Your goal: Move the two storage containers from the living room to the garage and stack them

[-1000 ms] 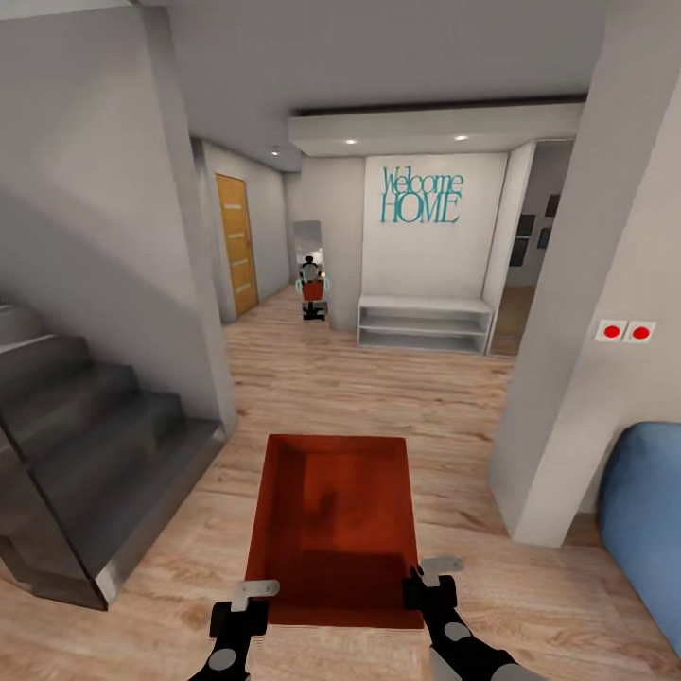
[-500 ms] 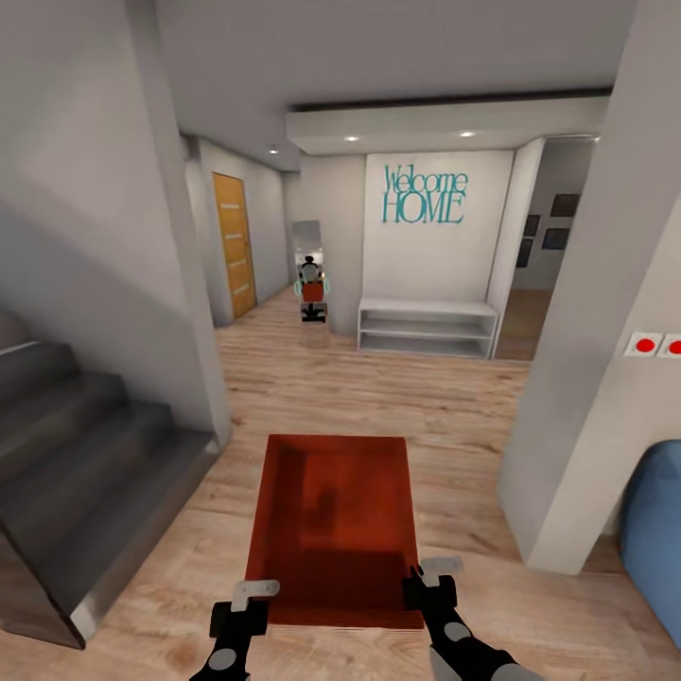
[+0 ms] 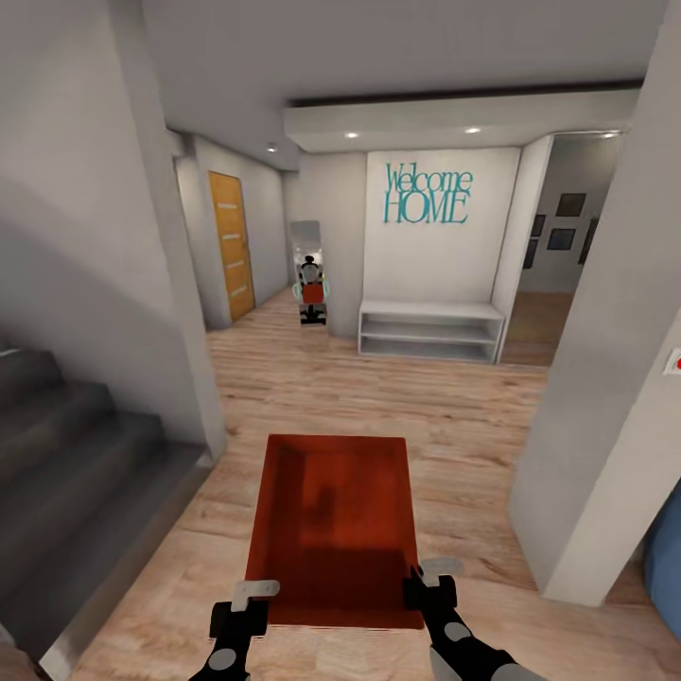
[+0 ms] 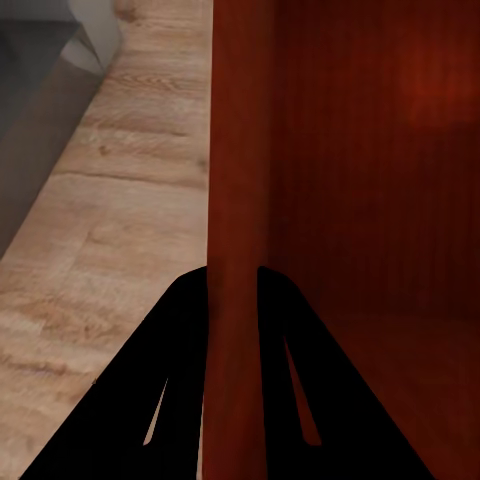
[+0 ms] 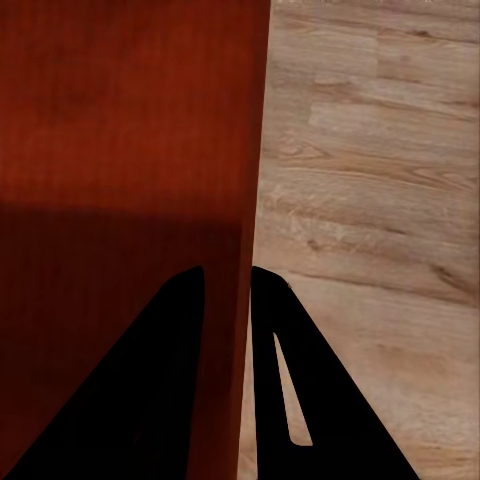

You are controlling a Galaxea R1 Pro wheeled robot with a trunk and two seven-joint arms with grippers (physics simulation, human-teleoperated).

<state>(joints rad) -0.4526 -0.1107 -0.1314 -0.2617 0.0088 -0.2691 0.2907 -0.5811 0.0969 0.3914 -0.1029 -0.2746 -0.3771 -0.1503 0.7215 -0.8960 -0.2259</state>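
One orange-red, lidless storage container (image 3: 333, 530) hangs low in front of me over the light wood plank floor. My left gripper (image 3: 253, 603) is shut on its left wall near the front corner. My right gripper (image 3: 427, 582) is shut on its right wall. In the left wrist view the thin wall (image 4: 240, 180) runs between the dark fingers of the left gripper (image 4: 233, 272). The right wrist view shows the same for the other wall (image 5: 250, 150) and the right gripper (image 5: 226, 270). The container is empty. The garage is out of view.
Grey stairs (image 3: 76, 454) rise at the left. A grey wall pillar (image 3: 615, 397) stands at the right with the blue sofa's edge (image 3: 668, 567) behind it. Ahead are a white low shelf (image 3: 430, 331), a mirror (image 3: 308, 270) and a wooden door (image 3: 232, 246).
The whole view has shifted: stairs slid left, the pillar and sofa slid right, so I have moved forward. The container stays the same in both grippers.
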